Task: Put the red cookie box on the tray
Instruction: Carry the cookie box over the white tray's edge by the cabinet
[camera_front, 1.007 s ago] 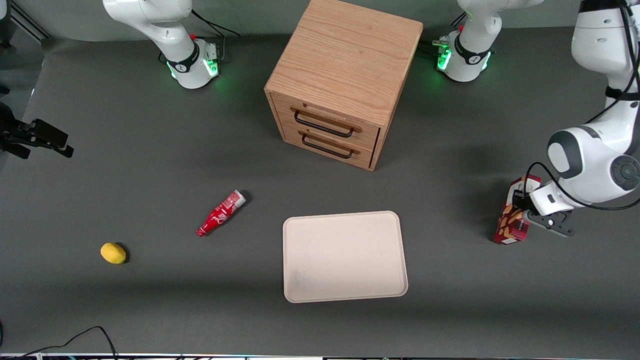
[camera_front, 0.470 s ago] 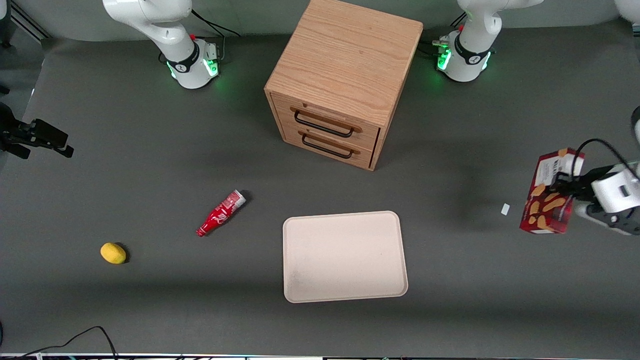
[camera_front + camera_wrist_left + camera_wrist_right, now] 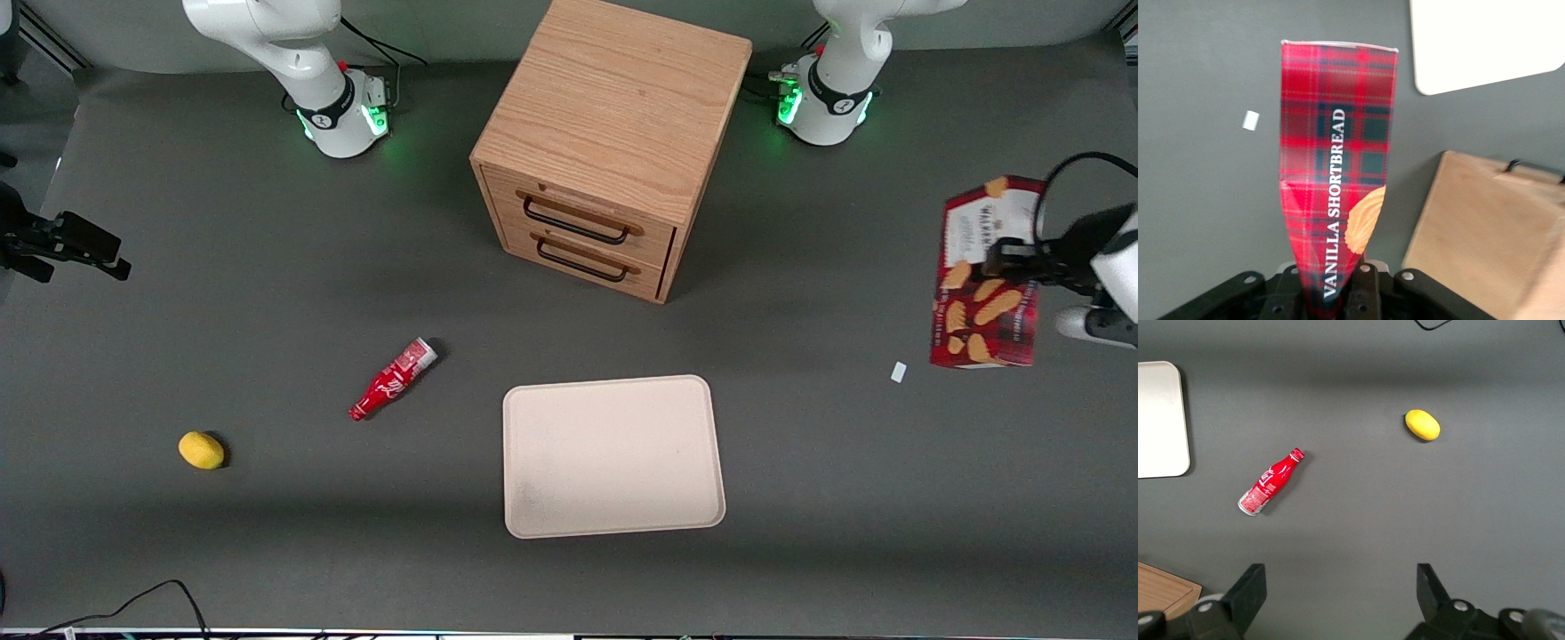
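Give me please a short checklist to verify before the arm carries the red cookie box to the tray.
1. Grip: the hand is shut on the red cookie box, holding it near the middle: ok.
2. Box clear of the table: it hangs in the air at the working arm's end: ok.
3. Tray surface free to receive the box: ok.
4. Wooden drawer cabinet stands farther from the front camera than the tray, apart from the direct way: ok.
5. Small white scrap lies on the table under the path; low and flat: ok.
6. Firmness of grip against slipping: cannot tell.
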`<action>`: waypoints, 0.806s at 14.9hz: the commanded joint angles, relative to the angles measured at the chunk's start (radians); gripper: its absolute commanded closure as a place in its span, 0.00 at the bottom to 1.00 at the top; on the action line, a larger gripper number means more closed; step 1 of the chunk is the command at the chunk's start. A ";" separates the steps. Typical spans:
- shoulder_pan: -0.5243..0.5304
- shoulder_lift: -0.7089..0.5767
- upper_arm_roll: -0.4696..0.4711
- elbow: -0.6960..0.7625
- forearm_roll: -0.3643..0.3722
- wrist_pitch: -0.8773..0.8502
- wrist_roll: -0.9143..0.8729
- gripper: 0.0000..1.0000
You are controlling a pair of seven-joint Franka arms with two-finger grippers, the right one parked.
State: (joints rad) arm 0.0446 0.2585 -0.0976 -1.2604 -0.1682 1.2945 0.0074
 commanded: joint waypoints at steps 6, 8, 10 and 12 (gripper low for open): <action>-0.009 0.091 -0.356 0.001 0.137 0.205 -0.516 1.00; -0.009 0.148 -0.401 -0.022 0.189 0.306 -0.575 1.00; -0.035 0.212 -0.419 -0.046 0.240 0.426 -0.644 1.00; -0.057 0.273 -0.425 -0.083 0.309 0.546 -0.693 1.00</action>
State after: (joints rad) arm 0.0120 0.4824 -0.5109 -1.3230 0.0779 1.7480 -0.6147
